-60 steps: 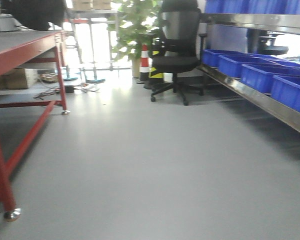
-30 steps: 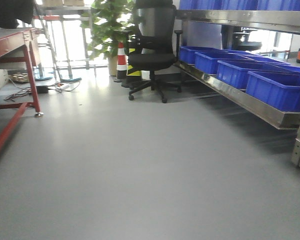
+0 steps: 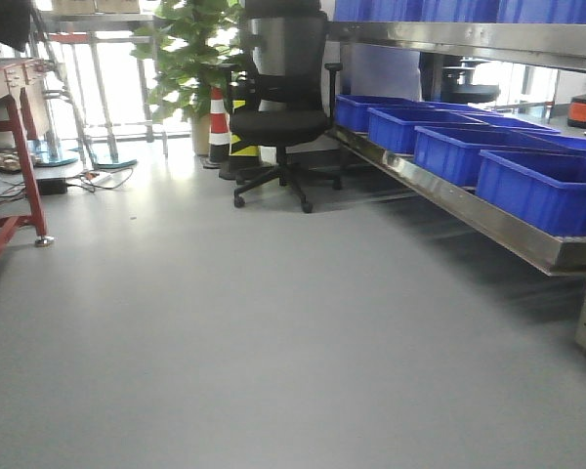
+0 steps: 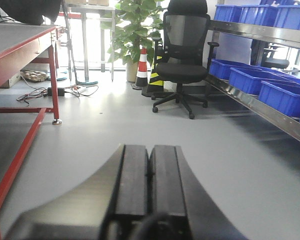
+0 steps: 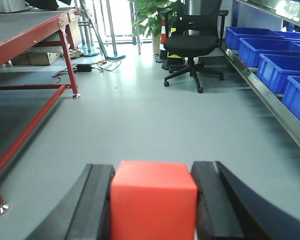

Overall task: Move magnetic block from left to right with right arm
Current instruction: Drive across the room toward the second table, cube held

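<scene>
Since a second ago the front view has swung rightward: the office chair (image 3: 278, 107) has slid left in frame, and the red-framed surface (image 3: 2, 76) sits nearly off the left edge. Only the right wrist view shows the magnetic block (image 5: 153, 200), a red cube pinched between the two black fingers of the right tool (image 5: 153, 172), with grey floor (image 5: 140, 125) beyond it. The left wrist view shows the left tool (image 4: 149, 165) with its fingers pressed together, seemingly on nothing, though the tips are blurred. Blue bins (image 3: 542, 191) line the metal shelf (image 3: 449, 195) at right.
</scene>
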